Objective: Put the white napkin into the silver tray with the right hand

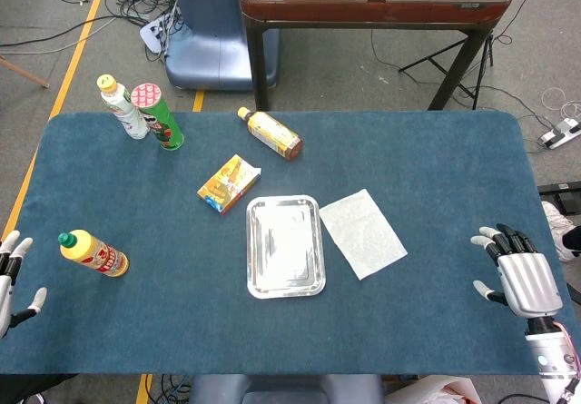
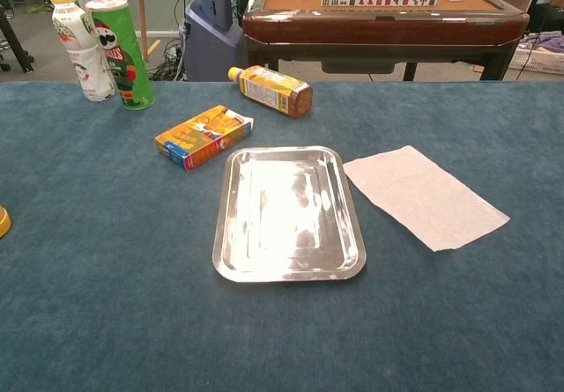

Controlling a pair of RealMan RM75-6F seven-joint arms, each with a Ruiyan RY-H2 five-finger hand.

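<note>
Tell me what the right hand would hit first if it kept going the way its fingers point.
Likely nothing: the right hand points toward the far-right table edge, and only bare blue cloth shows ahead. The white napkin lies off to its left.

A blue-covered table (image 1: 436, 168) seen from above. A silver tray (image 1: 285, 245), lying flat, serves as the landmark near the middle. Just right of the tray lies a white napkin (image 1: 362, 233), flat and slightly angled, close to the tray's edge but apart from it. Just up-left of the tray sits a yellow box (image 1: 228, 184). Farther beyond the tray, a brown bottle (image 1: 270, 133) lies on its side. Far up-left of the tray stand a green can (image 1: 157, 116) and a white bottle (image 1: 123, 107). Far left of the tray lies a yellow bottle (image 1: 93, 252). The right robot hand (image 1: 519, 275) rests far right of the tray, fingers spread, holding nothing; the left robot hand (image 1: 11, 272) shows at the far left edge, fingers apart
</note>
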